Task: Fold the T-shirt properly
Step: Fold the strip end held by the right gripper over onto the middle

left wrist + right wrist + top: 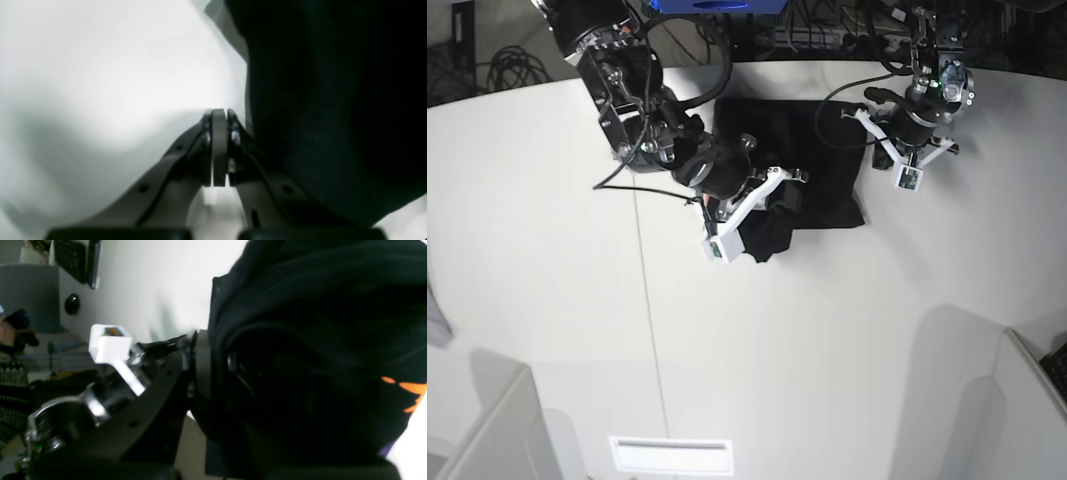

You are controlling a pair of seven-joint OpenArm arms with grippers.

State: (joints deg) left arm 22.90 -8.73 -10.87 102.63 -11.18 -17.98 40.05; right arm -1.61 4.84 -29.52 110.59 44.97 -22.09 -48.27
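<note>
The black T-shirt (812,150) lies partly folded on the white table (577,300) at the back centre. My right gripper (775,208) is shut on a bunched part of the T-shirt's front left edge and holds it off the table. In the right wrist view the cloth (300,340) drapes over the gripper (217,353), and a bit of orange print (405,388) shows. My left gripper (864,128) is at the shirt's right edge. In the left wrist view it (219,111) is shut, with the black cloth (333,100) just to its right.
A white flat tray (670,455) lies at the front edge. Grey panels stand at the front left (487,430) and front right (967,400). Cables and gear (497,60) sit behind the table's back edge.
</note>
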